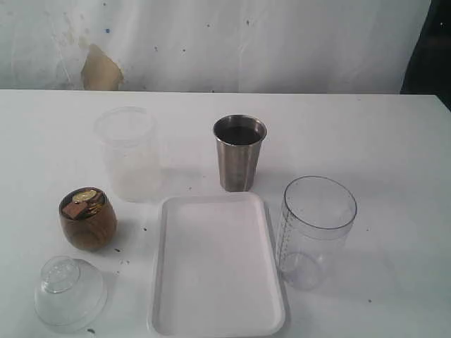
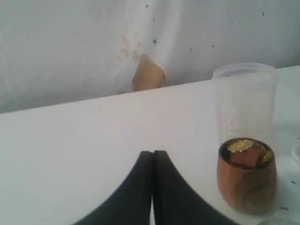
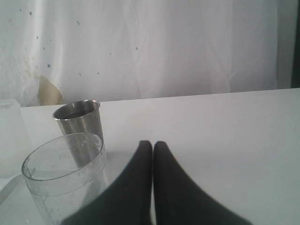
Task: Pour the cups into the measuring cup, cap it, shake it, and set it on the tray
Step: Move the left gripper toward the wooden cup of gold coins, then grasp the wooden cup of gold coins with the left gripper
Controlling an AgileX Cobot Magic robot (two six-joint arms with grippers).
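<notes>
1. Exterior view. I see the tray point(image 1: 215, 271) lying flat on the white table point(image 1: 394, 141), at the near edge and about mid-width. The measuring cup point(image 1: 315, 232) stands upright just right of the tray, its top uncovered. The tumbler point(image 1: 239, 151) stands behind the tray's far rim, and its inside is too dark for me to read. The wooden cup point(image 1: 87, 218) sits left of the tray, with gold and brown pieces showing at its mouth. A frosted tub point(image 1: 128, 151) stands behind the wooden cup. A clear dome lid point(image 1: 69, 292) rests near the table's front left corner.

2. Left wrist view. The left gripper point(image 2: 153, 157) hangs over bare table, its black jaws pressed together with nothing between them. The wooden cup point(image 2: 247, 176) stands beside it but apart from it, and the tub point(image 2: 245, 101) is beyond the cup.

3. Right wrist view. The right gripper point(image 3: 153, 146) also has its jaws together and holds nothing. The measuring cup point(image 3: 63, 183) stands close beside it, the tumbler point(image 3: 80, 129) is just behind that cup, and the tub point(image 3: 9, 136) is cut off at the frame edge.
</notes>
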